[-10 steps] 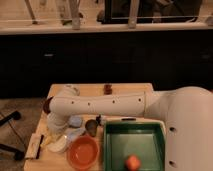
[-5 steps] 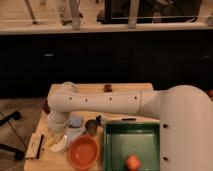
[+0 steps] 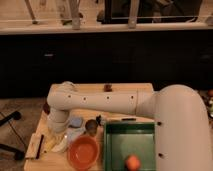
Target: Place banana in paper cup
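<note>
My arm reaches from the right across the wooden table point(image 3: 125, 92) and bends down at the left. The gripper point(image 3: 58, 129) points down at the table's front left, just above a cluster of objects. The white paper cup point(image 3: 73, 135) stands right beside the gripper, behind the orange bowl point(image 3: 82, 153). A pale yellow piece, the banana point(image 3: 52, 145), lies on the table just below and left of the gripper, next to the cup. The arm hides part of this cluster.
A green bin point(image 3: 112, 150) holding an orange fruit point(image 3: 132, 162) fills the front right. A shiny metal cup point(image 3: 91, 126) and a blue object point(image 3: 76, 121) stand by the cup. A brush point(image 3: 35, 146) lies at the left edge. A small brown object point(image 3: 107, 87) sits at the back.
The arm's elbow has shifted slightly left and the wrist has settled lower over the left cluster. The objects on the table have not visibly moved.
</note>
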Controlling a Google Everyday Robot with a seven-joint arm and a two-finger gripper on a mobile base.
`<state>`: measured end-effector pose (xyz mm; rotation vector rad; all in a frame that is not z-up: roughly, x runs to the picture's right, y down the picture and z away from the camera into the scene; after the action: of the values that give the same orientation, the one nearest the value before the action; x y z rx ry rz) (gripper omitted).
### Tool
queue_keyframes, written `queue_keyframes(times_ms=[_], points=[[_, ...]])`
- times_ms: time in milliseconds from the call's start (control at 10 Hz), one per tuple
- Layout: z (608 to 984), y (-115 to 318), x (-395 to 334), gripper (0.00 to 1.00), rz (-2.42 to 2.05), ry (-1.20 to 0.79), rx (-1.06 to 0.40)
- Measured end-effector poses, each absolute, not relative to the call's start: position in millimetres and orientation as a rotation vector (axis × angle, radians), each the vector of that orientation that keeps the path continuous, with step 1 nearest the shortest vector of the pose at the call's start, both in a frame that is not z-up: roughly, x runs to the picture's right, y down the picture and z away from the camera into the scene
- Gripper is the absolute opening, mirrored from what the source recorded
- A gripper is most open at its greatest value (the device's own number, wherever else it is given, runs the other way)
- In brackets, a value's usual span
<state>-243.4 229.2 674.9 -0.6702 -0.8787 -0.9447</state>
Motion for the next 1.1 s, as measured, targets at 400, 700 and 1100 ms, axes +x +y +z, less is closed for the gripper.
queue_keyframes(times_ms=[400,700,1100], points=[[679.1,230.5,-248.1,0.30,-0.942,-0.895,-0.678],[677.5,231.0,-248.7,0.60,-0.939,-0.900,-0.681],[673.5,231.6,-246.8,0.80,-0.939,-0.906,-0.681]])
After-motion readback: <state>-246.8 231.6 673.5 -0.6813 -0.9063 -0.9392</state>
